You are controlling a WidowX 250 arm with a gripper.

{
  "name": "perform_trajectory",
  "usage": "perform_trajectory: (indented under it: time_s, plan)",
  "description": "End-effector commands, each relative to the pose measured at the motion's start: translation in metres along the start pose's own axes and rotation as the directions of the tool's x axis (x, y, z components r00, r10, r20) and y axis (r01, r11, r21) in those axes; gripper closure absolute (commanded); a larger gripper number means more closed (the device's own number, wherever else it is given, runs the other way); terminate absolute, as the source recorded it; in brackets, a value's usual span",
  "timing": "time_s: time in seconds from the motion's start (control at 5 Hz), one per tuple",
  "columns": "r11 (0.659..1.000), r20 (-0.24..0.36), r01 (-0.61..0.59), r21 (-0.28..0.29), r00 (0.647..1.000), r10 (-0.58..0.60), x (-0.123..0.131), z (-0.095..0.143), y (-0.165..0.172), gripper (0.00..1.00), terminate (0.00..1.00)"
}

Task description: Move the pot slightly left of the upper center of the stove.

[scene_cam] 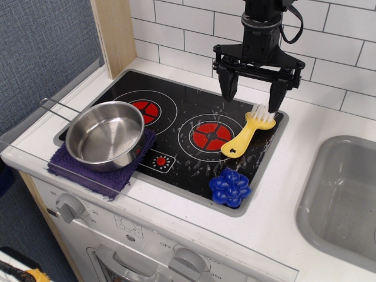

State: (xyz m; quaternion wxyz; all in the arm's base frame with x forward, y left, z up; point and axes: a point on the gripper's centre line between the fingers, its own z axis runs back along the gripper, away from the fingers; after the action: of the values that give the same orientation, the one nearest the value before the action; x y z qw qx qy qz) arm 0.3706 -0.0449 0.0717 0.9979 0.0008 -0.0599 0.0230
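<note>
There is just the one view, set high in front of the toy kitchen and off toward its right corner, looking steeply down and across. The stove (176, 126) fills the middle of the frame at close range, turned so its edges run diagonally. The tiled wall (329, 53) crosses the top, the sink (343, 194) is cut off at the right edge, and the oven knobs (69, 207) on the front panel show along the bottom.

White tile wall (176, 35) along bench back edge. Wooden post (114, 32) at back left corner, blue-grey panel (41, 53) beside it. Grey sink (341, 194) at right edge. White countertop (294, 158).
</note>
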Motion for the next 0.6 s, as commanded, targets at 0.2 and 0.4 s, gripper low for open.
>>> perform_trajectory:
  time_s: [0.2, 0.4]
  plan:
    - [1.000, -0.011, -0.020, -0.005, 1.000, 0.020, -0.023, 0.000, 0.020, 0.00, 0.00]
    - [1.000, 0.008, -0.010, -0.010, 1.000, 0.010, -0.049, 0.010, 0.035, 0.00, 0.00]
